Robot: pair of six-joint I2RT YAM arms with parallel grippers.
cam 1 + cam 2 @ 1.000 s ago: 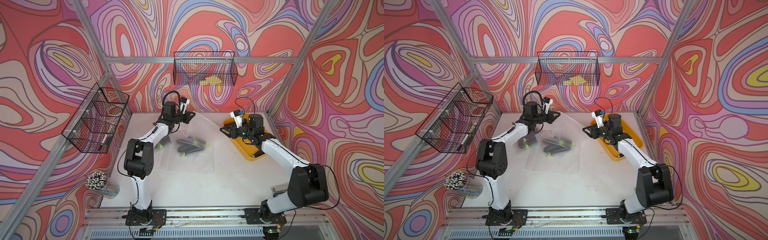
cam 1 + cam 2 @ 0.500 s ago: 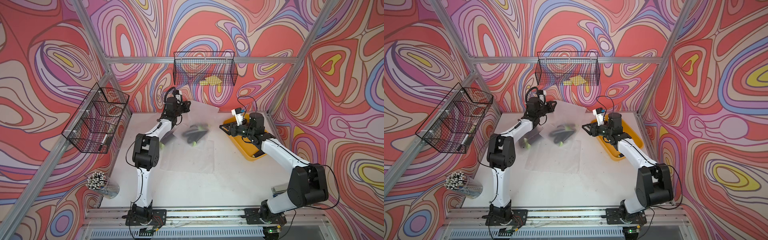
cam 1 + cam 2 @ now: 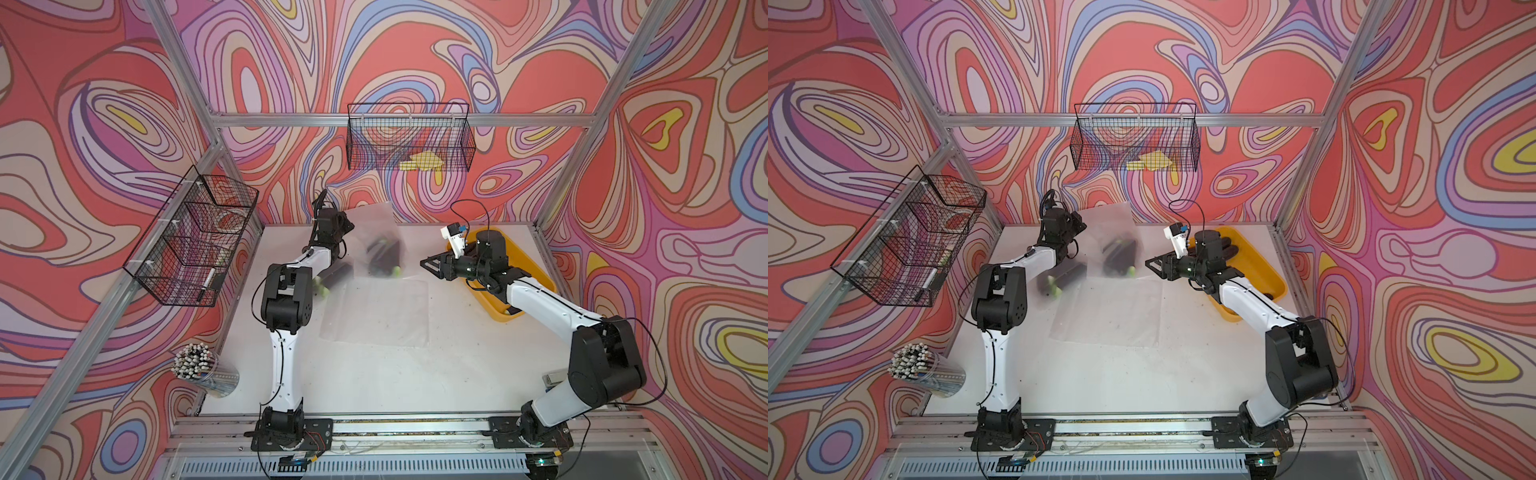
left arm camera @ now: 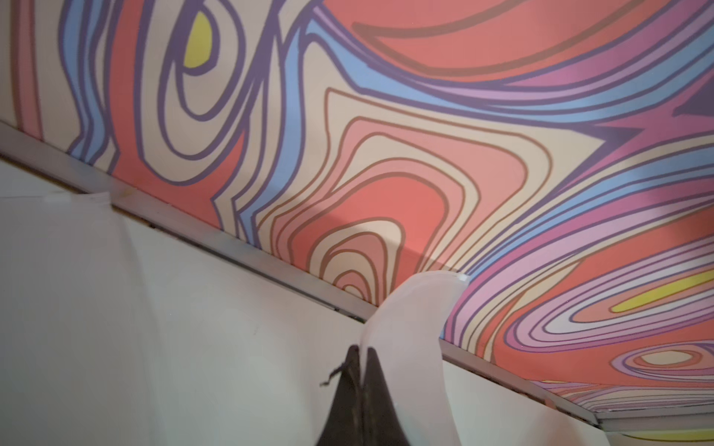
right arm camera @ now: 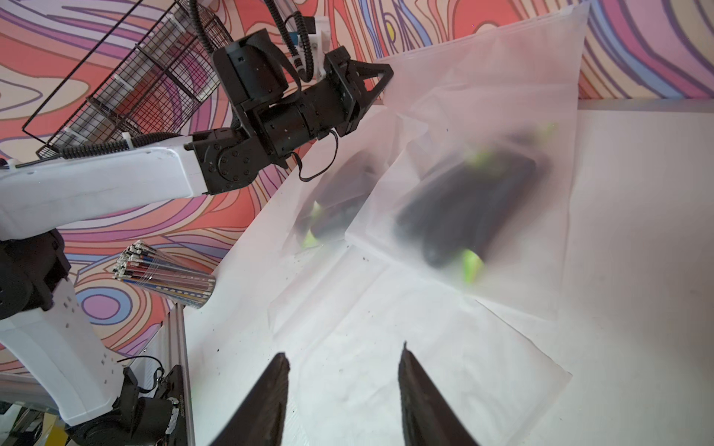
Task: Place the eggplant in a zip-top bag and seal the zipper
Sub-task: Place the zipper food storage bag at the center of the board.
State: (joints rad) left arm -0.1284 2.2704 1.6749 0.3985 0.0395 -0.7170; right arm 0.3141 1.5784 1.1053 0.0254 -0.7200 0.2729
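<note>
above the white tabletop, we log our left gripper pinched on a frosted plastic zip-top bag holding dark purple eggplants, right gripper parted, empty.

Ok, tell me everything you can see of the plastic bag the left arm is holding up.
The bag is frosted, see-through plastic with a zipper strip along its top edge. The left gripper is shut on one top corner, holding it upright near the back wall. Dark eggplants with green stems sag in its lower part. Its bottom seems to reach the table.
</note>
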